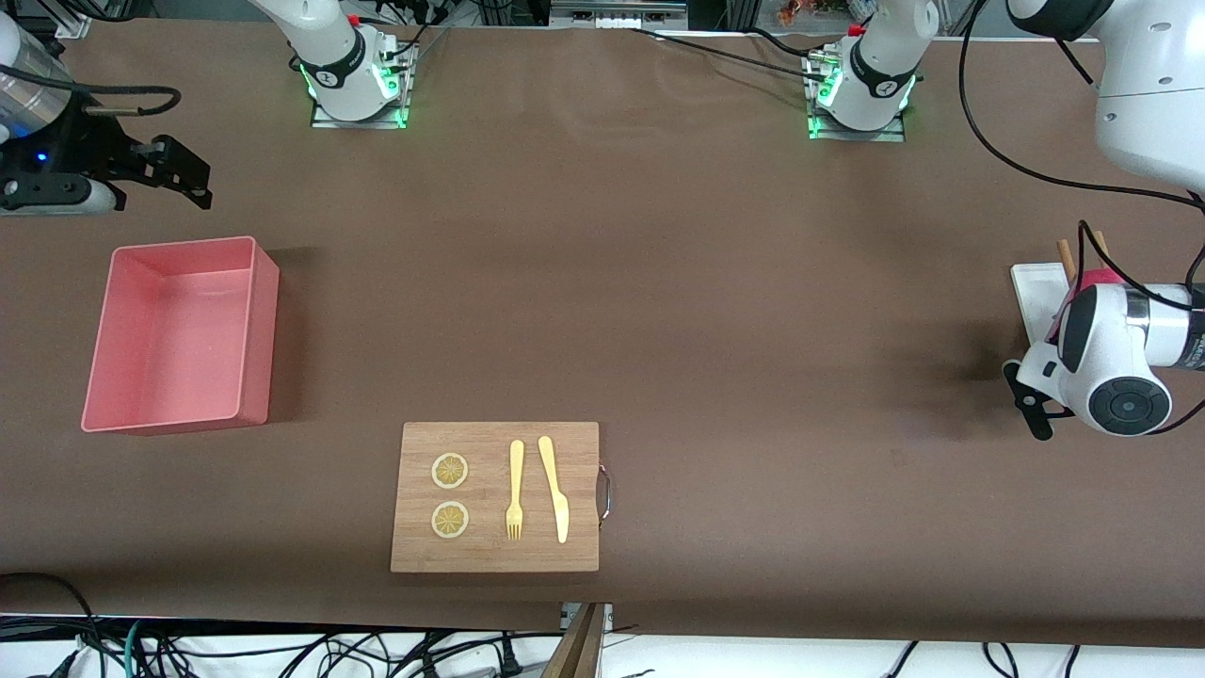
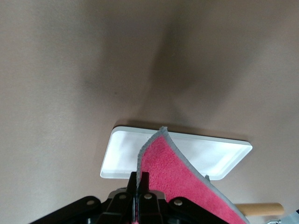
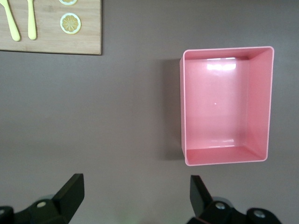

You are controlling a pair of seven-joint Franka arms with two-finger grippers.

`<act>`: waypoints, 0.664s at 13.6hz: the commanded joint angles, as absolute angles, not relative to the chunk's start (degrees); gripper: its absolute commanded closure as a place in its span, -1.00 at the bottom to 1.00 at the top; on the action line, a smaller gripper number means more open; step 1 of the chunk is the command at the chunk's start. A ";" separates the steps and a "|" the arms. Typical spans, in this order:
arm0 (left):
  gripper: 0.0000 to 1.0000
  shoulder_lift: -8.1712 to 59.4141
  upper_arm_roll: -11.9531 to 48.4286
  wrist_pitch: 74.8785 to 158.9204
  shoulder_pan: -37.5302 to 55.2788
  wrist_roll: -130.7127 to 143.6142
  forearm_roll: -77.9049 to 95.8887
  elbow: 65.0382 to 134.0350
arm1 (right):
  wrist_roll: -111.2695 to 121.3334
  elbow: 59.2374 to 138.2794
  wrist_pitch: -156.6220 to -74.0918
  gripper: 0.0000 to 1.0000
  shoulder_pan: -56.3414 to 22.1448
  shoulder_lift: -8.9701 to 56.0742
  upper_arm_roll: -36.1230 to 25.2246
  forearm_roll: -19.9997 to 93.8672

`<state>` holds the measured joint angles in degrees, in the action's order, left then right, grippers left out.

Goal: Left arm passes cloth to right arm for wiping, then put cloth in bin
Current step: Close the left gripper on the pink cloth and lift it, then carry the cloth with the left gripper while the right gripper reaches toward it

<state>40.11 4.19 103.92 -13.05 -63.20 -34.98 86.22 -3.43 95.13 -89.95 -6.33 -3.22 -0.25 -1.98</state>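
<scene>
Brown table (image 1: pixel 659 282), left gripper (image 2: pixel 138 186) pinching cloth (image 2: pixel 173 175) over tray (image 2: pixel 215 156)

Fluffy cloth (image 2: pixel 187 179), glossy plastic bin (image 3: pixel 226 106), smooth white tray (image 2: pixel 210 154), wooden board (image 1: pixel 496 497).

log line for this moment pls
left gripper shut on cloth over tray | right gripper open, waiting near bin

A robotics lab: two white arms (image 1: pixel 325 52) (image 1: pixel 880 66) are bolted by metal base plates, lit green, to a long brown-covered worktop (image 1: pixel 715 311). Cables (image 1: pixel 282 650) trail along the worktop's edges, and aluminium framing (image 1: pixel 617 11) stands by the bases. A cutting board (image 1: pixel 496 496) carries toy cutlery and lemon slices.
</scene>
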 commanded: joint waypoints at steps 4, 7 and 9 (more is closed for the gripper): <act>1.00 27.71 9.57 95.89 -9.58 -63.99 -33.58 85.43 | -3.16 94.04 -89.74 -1.00 -6.41 0.07 -0.53 -2.81; 1.00 24.88 12.55 88.98 -9.32 -63.02 -24.29 81.58 | -2.29 92.99 -88.86 -1.00 -5.98 1.50 -0.88 -0.28; 1.00 24.87 16.50 85.44 -8.36 -61.27 -23.12 77.71 | 1.47 91.94 -85.37 -1.00 -5.98 0.36 -0.53 0.88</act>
<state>24.26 13.60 88.75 -8.92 -62.94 -24.75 81.56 -2.09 94.25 -89.25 -6.22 1.49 -0.64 -0.68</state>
